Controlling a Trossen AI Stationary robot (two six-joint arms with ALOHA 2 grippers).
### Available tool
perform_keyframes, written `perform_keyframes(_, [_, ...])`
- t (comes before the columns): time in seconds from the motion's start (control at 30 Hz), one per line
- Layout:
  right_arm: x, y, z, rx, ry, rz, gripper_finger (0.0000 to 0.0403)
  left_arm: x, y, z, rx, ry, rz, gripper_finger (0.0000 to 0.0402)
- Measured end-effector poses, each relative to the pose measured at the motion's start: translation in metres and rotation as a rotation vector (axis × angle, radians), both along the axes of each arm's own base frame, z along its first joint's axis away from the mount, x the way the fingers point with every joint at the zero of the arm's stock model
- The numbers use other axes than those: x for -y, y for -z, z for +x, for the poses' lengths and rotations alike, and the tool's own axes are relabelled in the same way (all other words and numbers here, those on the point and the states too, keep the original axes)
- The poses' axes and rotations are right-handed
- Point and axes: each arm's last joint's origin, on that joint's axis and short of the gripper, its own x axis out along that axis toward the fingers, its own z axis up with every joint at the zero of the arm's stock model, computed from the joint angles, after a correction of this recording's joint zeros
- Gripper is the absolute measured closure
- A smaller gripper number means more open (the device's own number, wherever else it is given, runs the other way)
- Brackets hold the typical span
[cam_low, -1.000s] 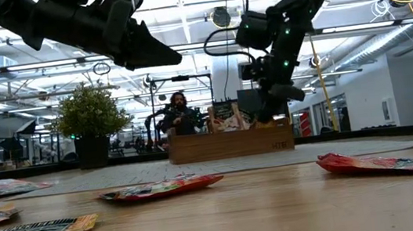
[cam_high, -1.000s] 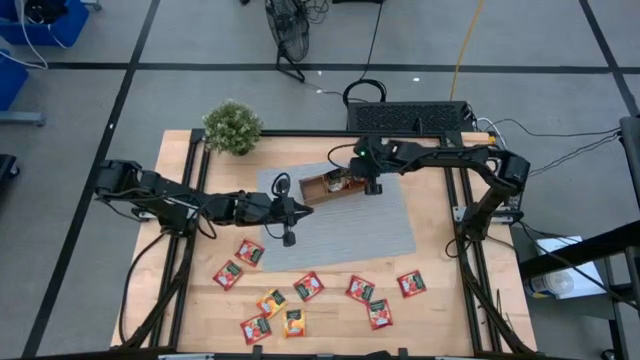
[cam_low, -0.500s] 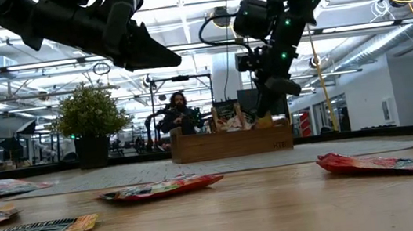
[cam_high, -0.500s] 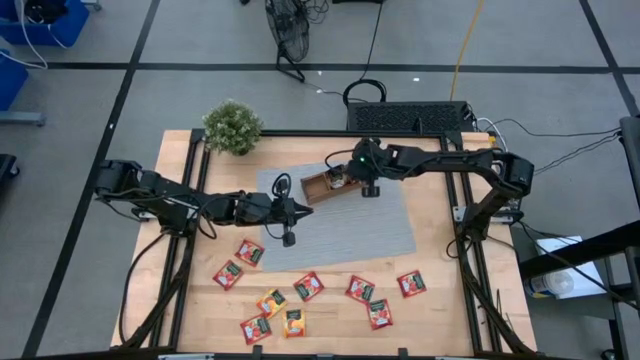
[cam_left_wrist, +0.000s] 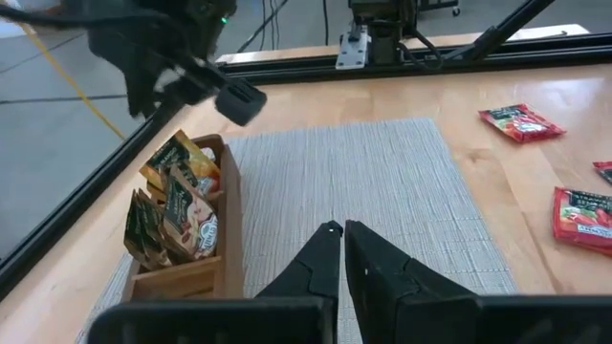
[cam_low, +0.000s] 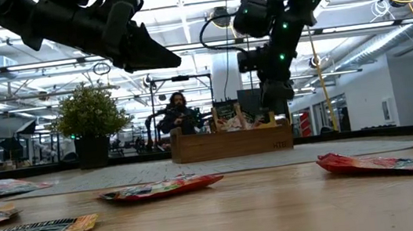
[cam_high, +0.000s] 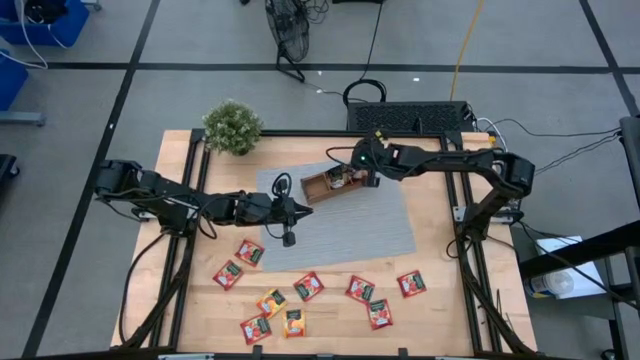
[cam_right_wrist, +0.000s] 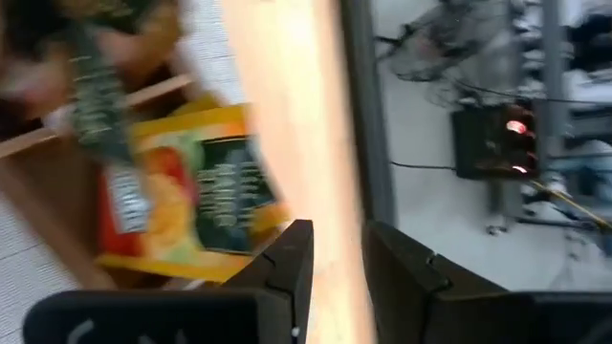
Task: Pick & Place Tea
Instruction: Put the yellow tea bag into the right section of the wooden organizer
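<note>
Right tool [cam_high: 371, 181] jaws apart, empty over wooden tray [cam_high: 322, 188] holding several tea packets [cam_left_wrist: 177, 205]; left tool [cam_high: 300, 212] together, idle beside it; about ten packets [cam_high: 308, 286] left on tabletop [cam_high: 450, 300].

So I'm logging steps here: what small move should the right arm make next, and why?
Probably close the jaws and go back down to the wooden tray, to adjust the packet. The right gripper hangs over its end with jaws parted and empty, and an orange-yellow packet already lies inside.
</note>
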Motion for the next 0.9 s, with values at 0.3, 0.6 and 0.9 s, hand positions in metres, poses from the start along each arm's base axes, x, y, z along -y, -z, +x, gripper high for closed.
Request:
perform_keyframes(0.3, [-0.015,-0.029,-0.007,0.148,-0.227,0.175,0.0388,0.000,0.000,0.000,-0.009,0.001,0.004,0.0376])
perform_keyframes(0.6, [0.005,0.013,-0.010,0.044,-0.156,0.436,0.0402,-0.001,0.001,0.000,-0.014,-0.004,0.006,0.0376])
perform_keyframes(0.9, [0.014,0.045,0.002,-0.021,-0.180,0.442,0.0403,-0.004,0.002,-0.001,-0.028,-0.013,0.006,0.0376])
